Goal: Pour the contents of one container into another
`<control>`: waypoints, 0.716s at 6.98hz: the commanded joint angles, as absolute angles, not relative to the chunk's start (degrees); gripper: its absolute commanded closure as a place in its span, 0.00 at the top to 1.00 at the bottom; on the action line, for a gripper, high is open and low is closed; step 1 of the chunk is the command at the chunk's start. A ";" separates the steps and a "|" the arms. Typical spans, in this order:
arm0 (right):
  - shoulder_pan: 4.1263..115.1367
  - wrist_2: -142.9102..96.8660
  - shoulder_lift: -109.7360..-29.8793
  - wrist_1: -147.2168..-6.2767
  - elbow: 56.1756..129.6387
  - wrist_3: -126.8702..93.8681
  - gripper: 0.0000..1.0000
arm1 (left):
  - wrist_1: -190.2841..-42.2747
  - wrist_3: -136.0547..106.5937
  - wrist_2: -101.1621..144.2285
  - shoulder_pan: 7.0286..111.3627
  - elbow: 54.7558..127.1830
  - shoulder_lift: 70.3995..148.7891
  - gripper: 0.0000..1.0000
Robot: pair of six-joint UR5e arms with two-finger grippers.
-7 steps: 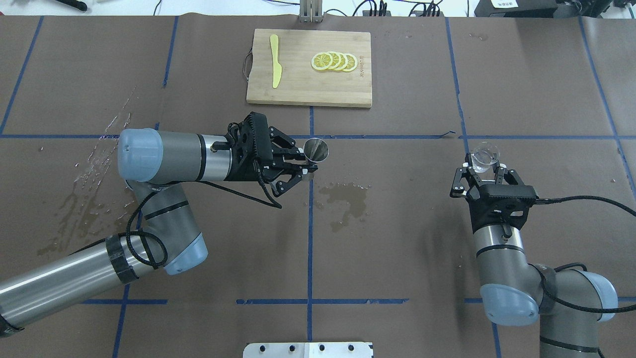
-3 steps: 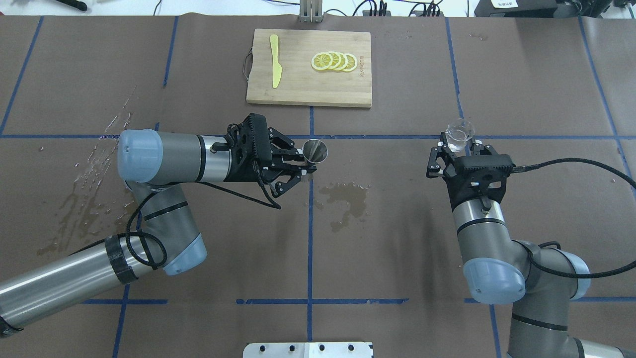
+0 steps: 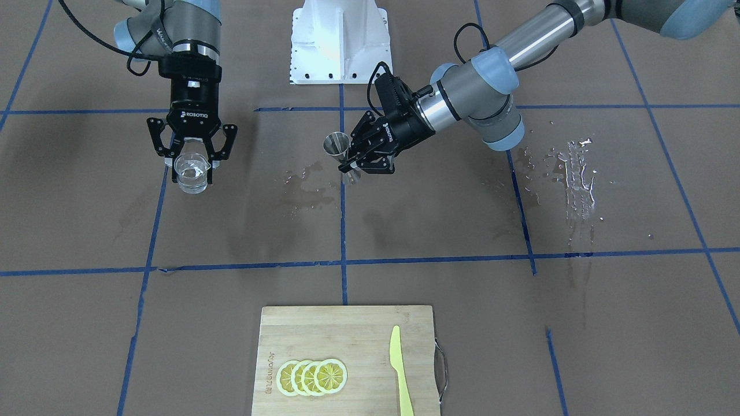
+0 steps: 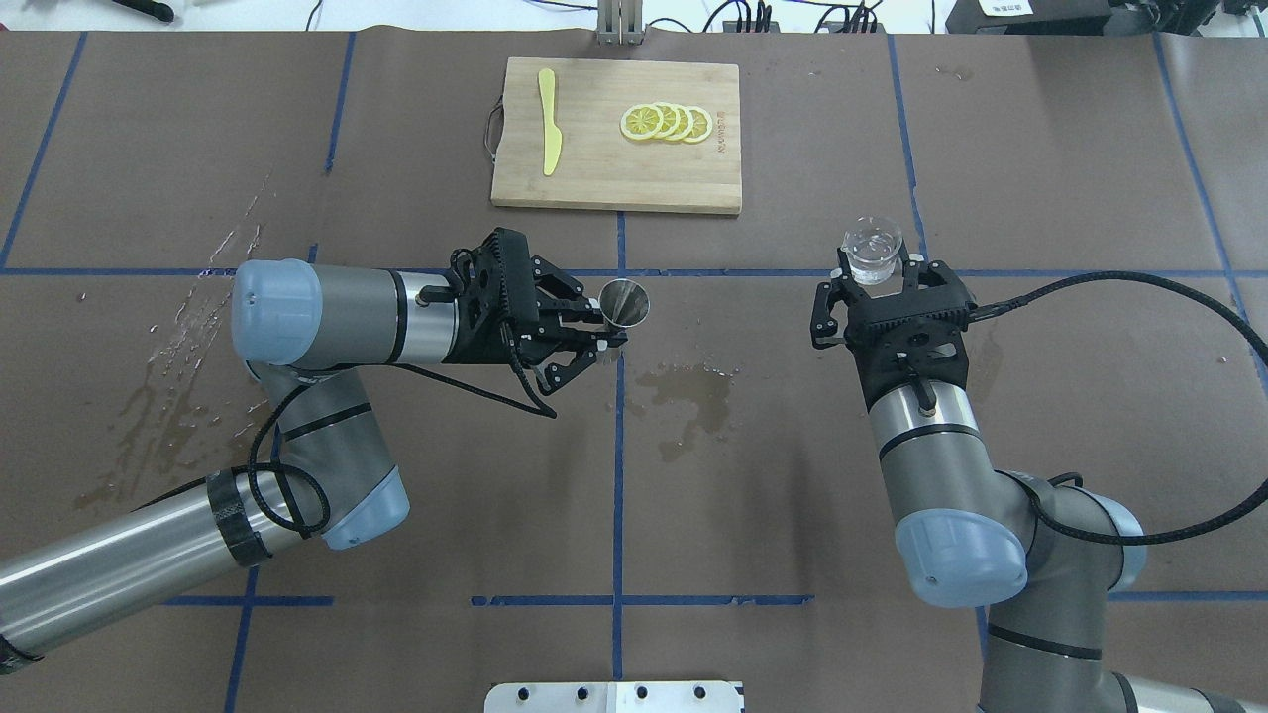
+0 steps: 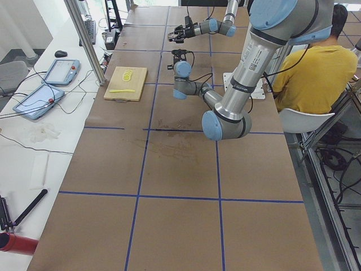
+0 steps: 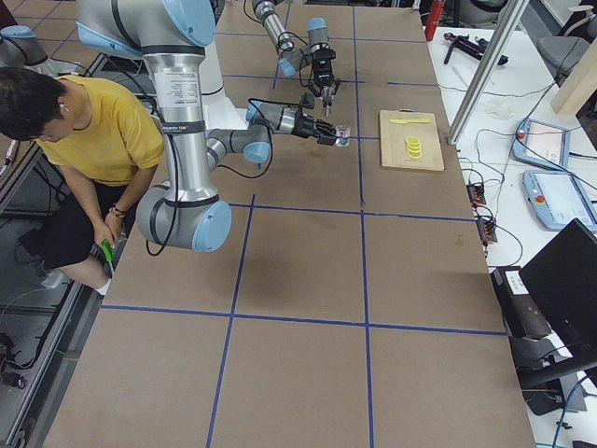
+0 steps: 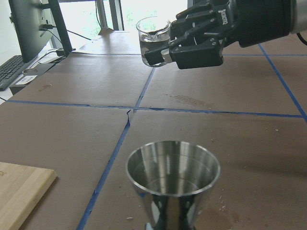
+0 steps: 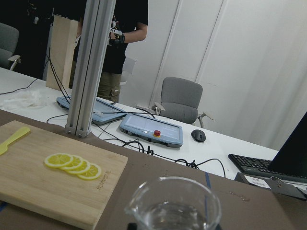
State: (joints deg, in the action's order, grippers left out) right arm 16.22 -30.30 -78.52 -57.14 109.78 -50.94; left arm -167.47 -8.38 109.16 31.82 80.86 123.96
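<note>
The steel jigger (image 4: 627, 301) is held upright above the table, my left gripper (image 4: 606, 330) shut on its lower half. The left wrist view looks into its open upper cone (image 7: 172, 175); it also shows in the front view as the jigger (image 3: 337, 145). The clear tumbler (image 4: 872, 250) holds some clear liquid and stands upright between the fingers of my right gripper (image 4: 874, 269), which is shut on it. It hangs off to the jigger's right, well apart from it. The tumbler (image 3: 191, 171) is lifted off the table; the right wrist view shows its rim (image 8: 175, 203).
A wooden cutting board (image 4: 594, 178) with lemon slices (image 4: 666, 122) and a yellow knife (image 4: 548, 121) lies at the far middle. Wet patches (image 4: 688, 391) mark the paper below the jigger and at the left (image 4: 178, 347). A seated person (image 5: 316, 73) is beside the robot.
My right arm has carried the tumbler away from the robot and leftward, closer to the jigger. The left arm and jigger have barely shifted.
</note>
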 commanded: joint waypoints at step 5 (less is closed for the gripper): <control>12.93 -30.06 -65.84 -74.59 110.13 -47.99 0.00 | -167.34 -8.44 108.99 31.73 80.86 123.93 0.00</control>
